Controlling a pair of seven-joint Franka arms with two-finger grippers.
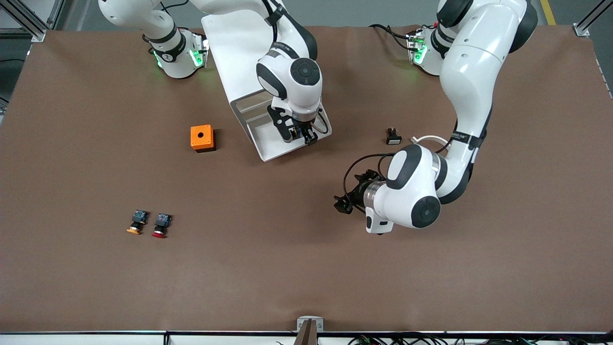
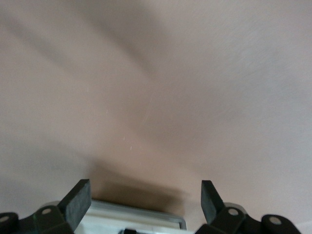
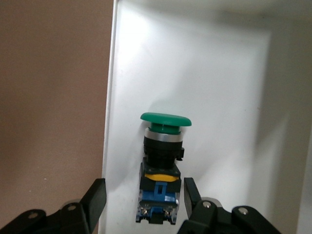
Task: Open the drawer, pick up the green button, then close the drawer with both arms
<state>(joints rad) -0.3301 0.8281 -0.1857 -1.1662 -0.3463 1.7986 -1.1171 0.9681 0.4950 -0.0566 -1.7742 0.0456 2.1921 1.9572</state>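
The drawer (image 1: 273, 154) stands pulled out of the white cabinet (image 1: 230, 48), toward the front camera. The green-capped button (image 3: 163, 161) lies on its side on the drawer's white floor (image 3: 219, 97). My right gripper (image 1: 301, 136) is down in the drawer. In the right wrist view it (image 3: 142, 199) is open, with one finger on each side of the button's black-and-blue body. In the front view the button is hidden under this gripper. My left gripper (image 1: 341, 203) hangs open and empty over bare table nearer the front camera than the drawer; the left wrist view shows its spread fingers (image 2: 78, 197).
A small orange box with a round hole (image 1: 201, 138) sits beside the drawer toward the right arm's end. An orange-capped button (image 1: 136, 223) and a red-capped button (image 1: 161, 226) lie nearer the front camera. A small black-and-white part (image 1: 393, 137) lies by the left arm.
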